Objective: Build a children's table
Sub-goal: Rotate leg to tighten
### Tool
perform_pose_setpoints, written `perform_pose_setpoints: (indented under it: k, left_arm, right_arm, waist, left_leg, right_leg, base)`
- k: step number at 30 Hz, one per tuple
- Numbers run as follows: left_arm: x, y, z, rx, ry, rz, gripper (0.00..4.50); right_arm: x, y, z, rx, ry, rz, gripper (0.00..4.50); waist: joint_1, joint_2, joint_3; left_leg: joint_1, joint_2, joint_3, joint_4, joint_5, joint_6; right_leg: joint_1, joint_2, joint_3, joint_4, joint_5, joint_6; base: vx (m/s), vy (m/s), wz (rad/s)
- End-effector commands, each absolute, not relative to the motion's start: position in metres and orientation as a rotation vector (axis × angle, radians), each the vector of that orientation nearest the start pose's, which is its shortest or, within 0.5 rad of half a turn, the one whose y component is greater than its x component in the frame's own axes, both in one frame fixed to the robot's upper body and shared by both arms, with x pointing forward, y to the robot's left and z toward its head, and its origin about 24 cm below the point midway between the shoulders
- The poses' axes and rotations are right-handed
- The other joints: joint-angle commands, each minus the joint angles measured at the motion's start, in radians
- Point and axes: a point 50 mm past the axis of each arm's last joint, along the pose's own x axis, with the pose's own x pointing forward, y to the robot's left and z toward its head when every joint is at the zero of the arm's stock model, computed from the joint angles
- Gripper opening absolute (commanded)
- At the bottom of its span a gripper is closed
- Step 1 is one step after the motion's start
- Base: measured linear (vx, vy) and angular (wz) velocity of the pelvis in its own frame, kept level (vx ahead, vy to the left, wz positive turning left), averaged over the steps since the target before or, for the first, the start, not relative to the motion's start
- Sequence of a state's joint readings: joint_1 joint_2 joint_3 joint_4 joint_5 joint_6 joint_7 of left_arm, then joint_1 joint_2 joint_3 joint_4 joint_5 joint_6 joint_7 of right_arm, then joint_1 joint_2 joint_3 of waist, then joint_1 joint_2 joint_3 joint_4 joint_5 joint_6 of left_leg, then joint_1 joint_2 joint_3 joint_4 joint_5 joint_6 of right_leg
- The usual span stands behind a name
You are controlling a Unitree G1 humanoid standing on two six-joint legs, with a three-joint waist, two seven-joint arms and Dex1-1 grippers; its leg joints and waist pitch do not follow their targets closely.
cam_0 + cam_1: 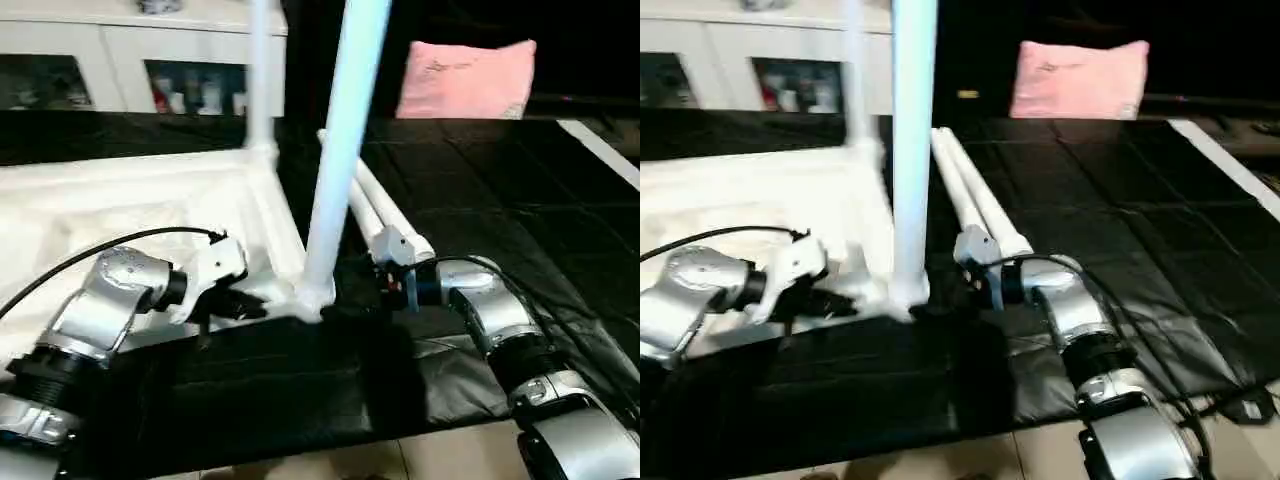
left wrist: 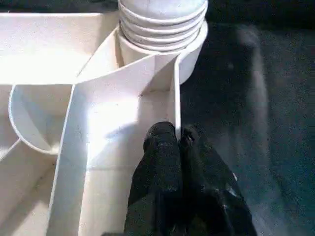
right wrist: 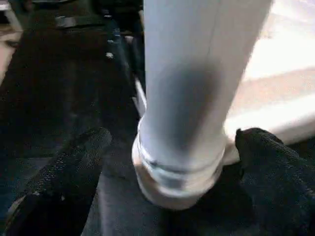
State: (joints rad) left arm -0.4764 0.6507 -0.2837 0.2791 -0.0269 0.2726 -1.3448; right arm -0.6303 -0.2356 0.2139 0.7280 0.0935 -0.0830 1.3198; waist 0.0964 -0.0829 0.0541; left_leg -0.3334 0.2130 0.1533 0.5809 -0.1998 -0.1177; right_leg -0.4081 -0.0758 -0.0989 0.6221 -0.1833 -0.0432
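Left jaws (image 2: 178, 142): closed on the tabletop's (image 1: 120, 200) thin edge rib, lower centre of the left wrist view, probably to steady the tabletop.
Right jaws (image 3: 167, 162): wide open on either side of the near leg (image 1: 340, 150), touching nothing, as if about to close on it.
Near leg: upright in its corner socket (image 2: 189, 54), frame centre.
Spare legs (image 1: 975, 205): two lie side by side on the black mat (image 1: 480, 210), right of centre.
Far leg (image 1: 262, 70): upright at the far corner, upper centre.

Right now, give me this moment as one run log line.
stage: near-corner leg upright in tabletop socket | left gripper: shut on tabletop rim | right gripper: open around leg base | spare legs: two on black mat
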Motion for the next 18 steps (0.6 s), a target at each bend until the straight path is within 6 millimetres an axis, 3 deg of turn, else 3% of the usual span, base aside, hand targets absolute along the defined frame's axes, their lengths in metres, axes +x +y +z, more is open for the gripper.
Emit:
perform_pose_setpoints:
  k: [1, 4, 18]
  left_arm:
    - [0.2893, 0.1793, 0.0845, 0.552, 0.56, -1.458, 0.0]
    - [0.2889, 0.1781, 0.0849, 0.575, 0.556, -1.492, 0.0]
    - [0.2846, 0.1724, 0.0849, 0.614, 0.557, -1.589, 0.0]
  right_arm:
    - [0.3153, -0.1054, 0.0571, -0.238, 0.237, 1.537, 4.37]
    - [0.314, -0.1043, 0.0563, -0.229, 0.254, 1.578, 4.37]
    - [0.308, -0.1027, 0.0542, -0.211, 0.263, 1.669, 3.09]
  waist:
    - [-0.005, 0.024, -0.061]
    - [-0.005, 0.021, -0.06]
    - [0.0, 0.019, -0.062]
  left_leg:
    - [-0.005, 0.024, 0.01, -0.068, -0.142, 0.04]
    - [-0.007, 0.023, 0.01, -0.068, -0.151, 0.035]
    - [-0.009, 0.024, 0.01, -0.066, -0.141, 0.03]
  right_leg:
    - [0.061, -0.067, 0.063, -0.066, -0.176, -0.204]
    - [0.062, -0.068, 0.062, -0.067, -0.195, -0.2]
    - [0.064, -0.067, 0.062, -0.065, -0.199, -0.192]
  base:
    - [0.0, 0.0, 0.0]
    - [0.0, 0.0, 0.0]
    - [0.0, 0.0, 0.0]
